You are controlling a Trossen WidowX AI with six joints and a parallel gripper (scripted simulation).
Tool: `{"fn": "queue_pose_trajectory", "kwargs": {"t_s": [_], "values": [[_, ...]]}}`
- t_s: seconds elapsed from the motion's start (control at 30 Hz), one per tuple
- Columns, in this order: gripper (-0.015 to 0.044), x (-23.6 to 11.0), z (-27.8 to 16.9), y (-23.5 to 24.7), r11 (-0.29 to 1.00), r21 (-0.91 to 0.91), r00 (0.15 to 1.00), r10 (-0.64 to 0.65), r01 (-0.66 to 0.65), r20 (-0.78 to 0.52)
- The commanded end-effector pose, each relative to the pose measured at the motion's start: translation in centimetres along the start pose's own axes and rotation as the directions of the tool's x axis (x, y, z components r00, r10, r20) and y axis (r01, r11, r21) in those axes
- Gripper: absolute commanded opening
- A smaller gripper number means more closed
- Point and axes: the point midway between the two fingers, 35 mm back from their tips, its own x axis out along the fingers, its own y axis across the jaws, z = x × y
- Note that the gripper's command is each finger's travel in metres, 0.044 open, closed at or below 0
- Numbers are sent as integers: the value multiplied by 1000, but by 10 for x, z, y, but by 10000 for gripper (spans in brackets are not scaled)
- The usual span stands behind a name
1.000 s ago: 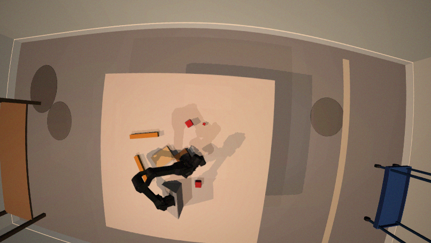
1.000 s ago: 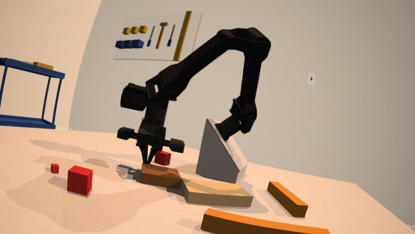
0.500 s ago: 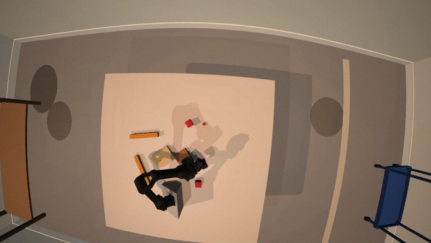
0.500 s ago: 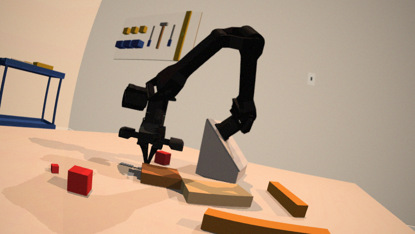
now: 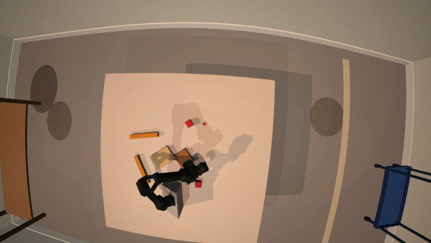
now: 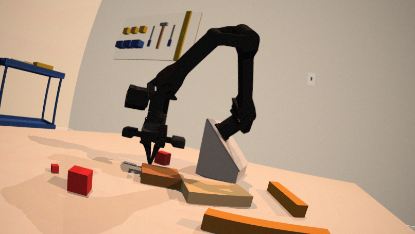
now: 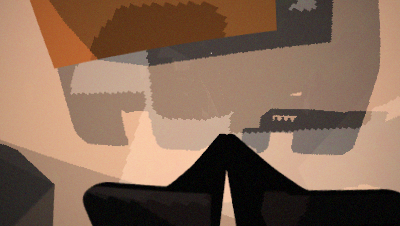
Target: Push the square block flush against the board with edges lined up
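A pale peach worktop (image 5: 235, 99) is seen from above on a grey floor, with an orange-brown table (image 5: 13, 157) at one side of the room and a blue shelf cart (image 5: 392, 196) at the other. On the grey wall a panel of tools (image 6: 156, 34) is mounted.

The square block (image 6: 161, 174) is shown as a low, flat brown slab with a darker shaded patch across its top. It lies near the middle of the worktop, just in front of the grey wedge-shaped base (image 6: 218, 156) of the arm. The board (image 6: 216, 193), a paler tan slab, is seen meeting the block at a corner, the two being set at an angle to each other rather than side to side.

The pincer (image 6: 151, 161) is pressed together with nothing between its tips, which are pointed down at the far edge of the block; whether they touch it cannot be told. In the wrist view the block (image 7: 160, 27) is seen ahead of the tips.

Three red cubes (image 6: 80, 180) and two orange bars (image 6: 287, 199) are scattered around.
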Motion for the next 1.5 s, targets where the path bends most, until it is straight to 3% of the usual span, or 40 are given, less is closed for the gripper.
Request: {"fn": "queue_pose_trajectory", "kwargs": {"t_s": [0.0, 0.23, 0.5, 0.7, 1.47], "values": [[0, -38, 3, -5, 1000, -9, 1000, -20, 20, 7], [0, -49, 4, -5, 999, -11, 999, -30, 31, 18], [0, -49, 23, 30, 990, -141, 1000, -16, 17, 7], [0, 6, 24, 31, 990, -141, 1000, -13, 14, 9], [0, 5, 37, 29, 990, -140, 1000, -17, 17, 8]]}}
